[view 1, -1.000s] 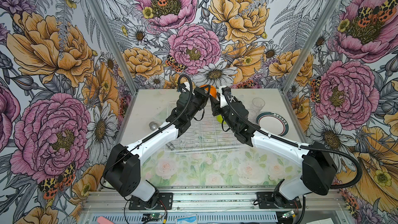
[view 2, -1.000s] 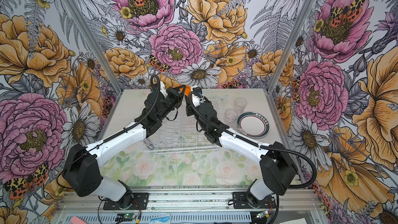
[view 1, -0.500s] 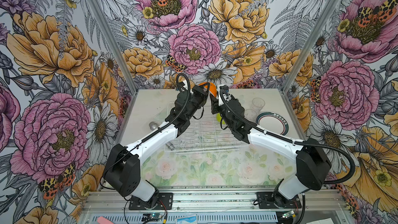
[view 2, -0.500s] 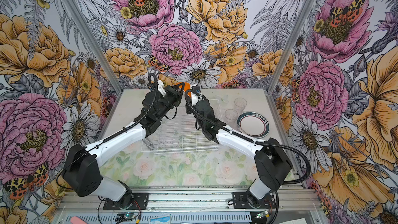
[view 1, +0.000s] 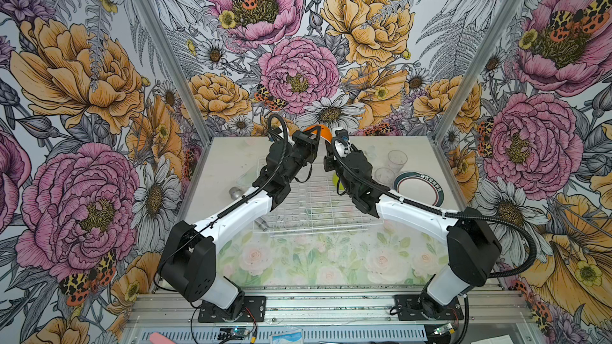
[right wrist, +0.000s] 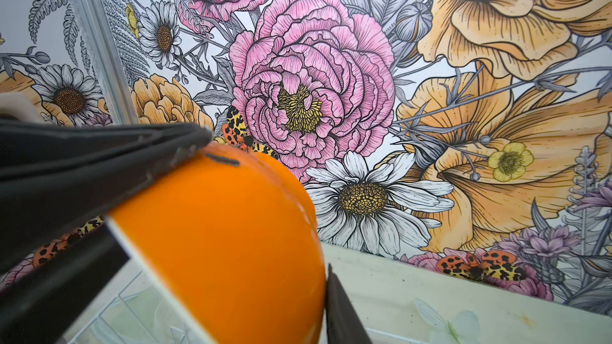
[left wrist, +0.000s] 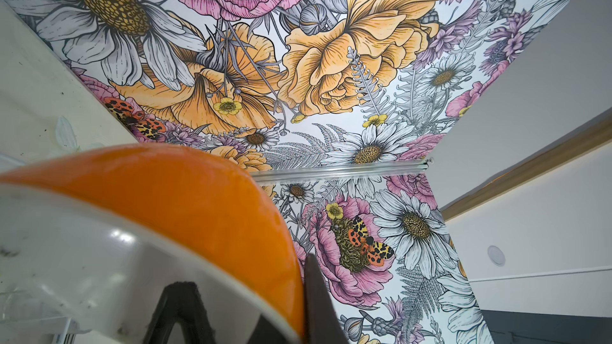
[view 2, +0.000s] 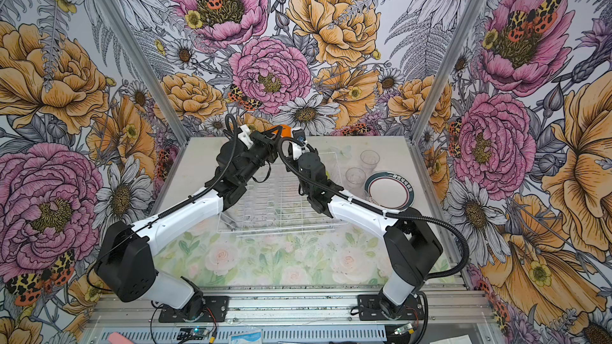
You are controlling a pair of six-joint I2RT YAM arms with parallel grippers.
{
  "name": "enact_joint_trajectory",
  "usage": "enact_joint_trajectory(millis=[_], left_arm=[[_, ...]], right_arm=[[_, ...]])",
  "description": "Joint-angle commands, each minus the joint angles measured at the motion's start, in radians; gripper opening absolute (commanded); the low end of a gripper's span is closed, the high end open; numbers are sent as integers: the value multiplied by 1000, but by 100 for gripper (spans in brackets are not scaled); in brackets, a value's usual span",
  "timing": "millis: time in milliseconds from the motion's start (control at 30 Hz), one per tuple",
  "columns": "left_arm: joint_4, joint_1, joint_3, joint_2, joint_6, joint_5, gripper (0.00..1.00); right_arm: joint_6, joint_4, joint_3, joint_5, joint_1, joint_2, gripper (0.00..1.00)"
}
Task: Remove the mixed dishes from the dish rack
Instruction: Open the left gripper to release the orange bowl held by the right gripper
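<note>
I am watching the left gripper (view 1: 314, 132) pinching the rim of the orange bowl (view 1: 324, 132) over the far edge of the dish rack (view 1: 314, 226). In the left wrist view one finger (left wrist: 180, 309) is lying against the bowl's white inside and the other against its orange outside, so the jaws are clamping the wall between them. The bowl is sitting tilted in that grip.

The right gripper (view 1: 329, 152) is reaching in from the rack's right side. In the right wrist view one of its fingers (right wrist: 341, 319) is touching the bowl's orange outer wall, but I cannot tell whether its jaws are actually gripping.

Right of the rack, two clear tumblers (view 1: 396, 160) are standing upright on the table (view 1: 231, 160), with a dark-rimmed plate (view 1: 420, 188) lying flat just beside them. A sliver of the lime-green bowl (view 1: 336, 178) is showing at the rack's right edge, under the right arm. Left of the rack, a grey metal cylinder (view 1: 235, 192) is resting on the table.
</note>
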Motion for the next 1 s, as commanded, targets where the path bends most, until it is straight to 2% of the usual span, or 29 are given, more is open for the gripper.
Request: enact_joint_trajectory(millis=[0,133,200,533,567,600,700,733,767,800,967], left_arm=[[51,-1,-15,-1,-51,90,0],[59,5,-16,20,-74,106,0],[76,11,-21,35,-93,116,0],[105,27,-24,70,-83,154,1],[105,33,-17,72,-75,168,8],[104,44,-6,77,-69,192,21],[89,70,-1,76,-60,238,48],[81,74,-4,71,-56,239,63],[67,78,-11,64,-50,240,85],[55,81,-19,57,-47,238,99],[54,82,-55,39,-35,234,99]], right_arm=[[7,76,42,49,-11,22,23],[8,92,43,47,-8,29,10],[10,96,40,46,-8,28,0],[27,102,-26,44,-10,-30,0],[31,100,-31,45,-10,-35,0],[36,95,-36,45,-11,-40,0],[51,94,-64,44,-11,-64,0],[60,96,-75,46,-13,-70,0],[73,90,-82,47,-18,-77,0],[87,80,-86,53,-22,-81,0],[120,55,-111,88,-33,-98,0]])
